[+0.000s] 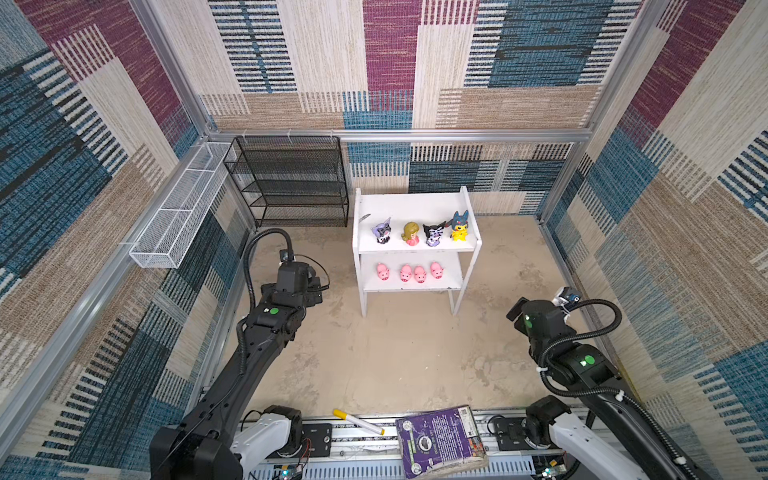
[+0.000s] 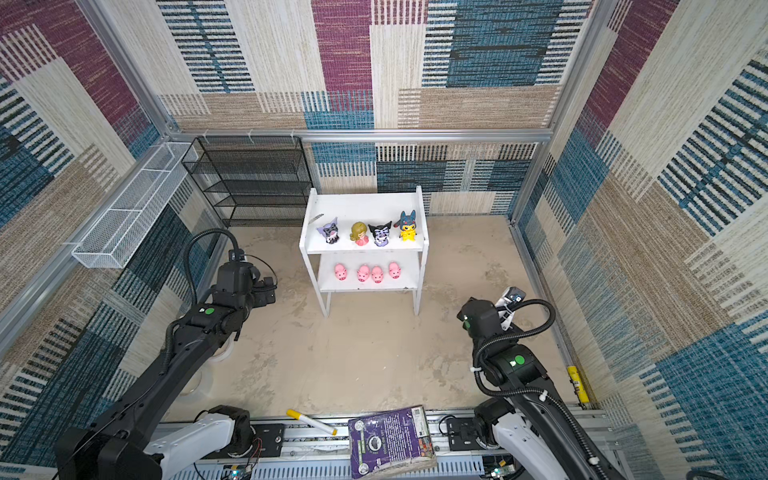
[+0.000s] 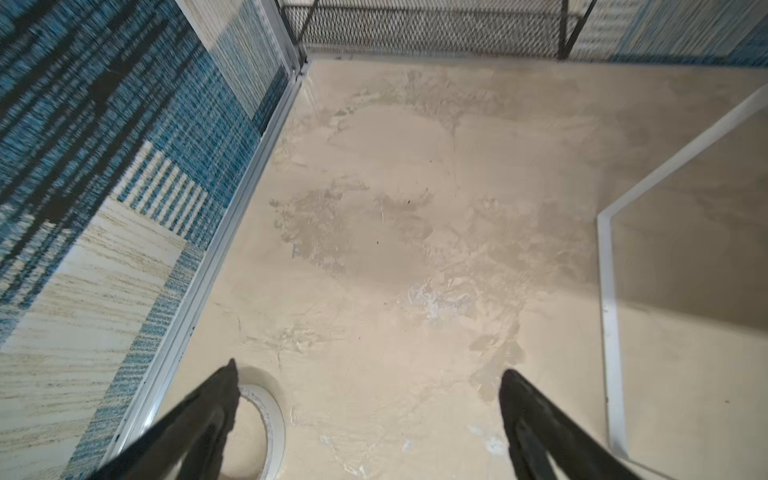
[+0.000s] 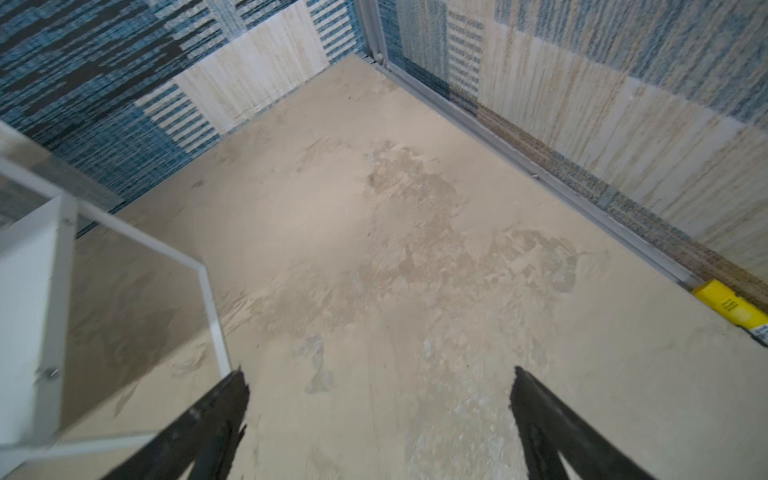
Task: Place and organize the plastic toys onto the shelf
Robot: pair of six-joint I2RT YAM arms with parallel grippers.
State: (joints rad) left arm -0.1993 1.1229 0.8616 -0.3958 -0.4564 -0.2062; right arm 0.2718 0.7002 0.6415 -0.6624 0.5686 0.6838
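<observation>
shelf (image 1: 415, 205): 1, white | on its upper board: 4 figurines (image 1: 411, 234) stood in a row | on its lower board: 4 pink pigs (image 1: 406, 273) | left gripper (image 3: 370, 370): fingers were wide apart | right gripper (image 4: 380, 376): fingers were wide apart

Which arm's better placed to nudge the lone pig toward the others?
Left, probably: the lone pig stands at the lower board's left end on the shelf, nearest the left gripper, which is open and empty. Right gripper sits opposite.

White shelf (image 1: 411, 208): four figurines (image 1: 410, 233) seemingly upright on top; four pink pigs (image 1: 406, 273) below.
</observation>
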